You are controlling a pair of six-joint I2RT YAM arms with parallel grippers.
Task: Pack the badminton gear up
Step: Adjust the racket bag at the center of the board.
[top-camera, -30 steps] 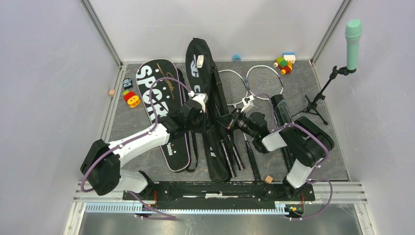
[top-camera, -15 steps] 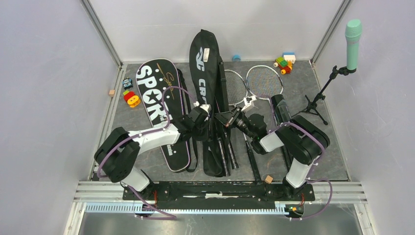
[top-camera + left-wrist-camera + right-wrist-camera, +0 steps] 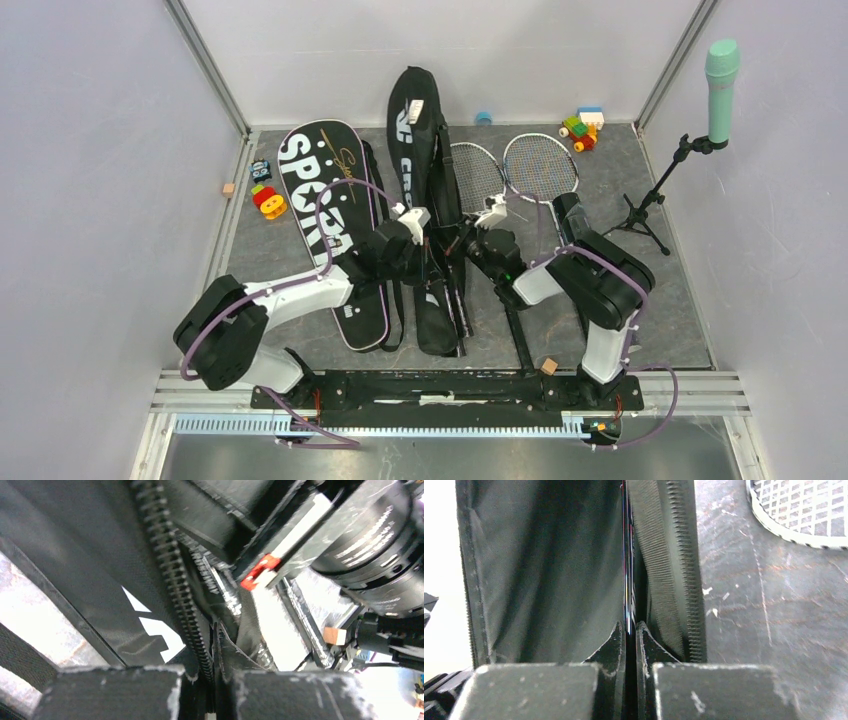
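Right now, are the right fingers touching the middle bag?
Touching. The right wrist view shows the right fingers pinched shut on a thin fabric edge of the bag, with no gap.

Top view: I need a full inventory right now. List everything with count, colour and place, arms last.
SPORT bag: 1, black with white lettering, left of centre.
narrow bag: 1, black, centre, running from the back wall toward the arms.
rackets: 2, pale-rimmed heads side by side, back right of centre.
tube: 1, black, right, partly under the right arm.
microphone: 1, mint-green on a black stand, back right corner.
blocks: mixed colours, one cluster at left, one at back right; two loose tan cubes, left edge and front right.
blue item: 1, back wall, too small to identify.
left gripper: shut on the narrow bag's zip edge.
right gripper: shut on the same bag's edge.
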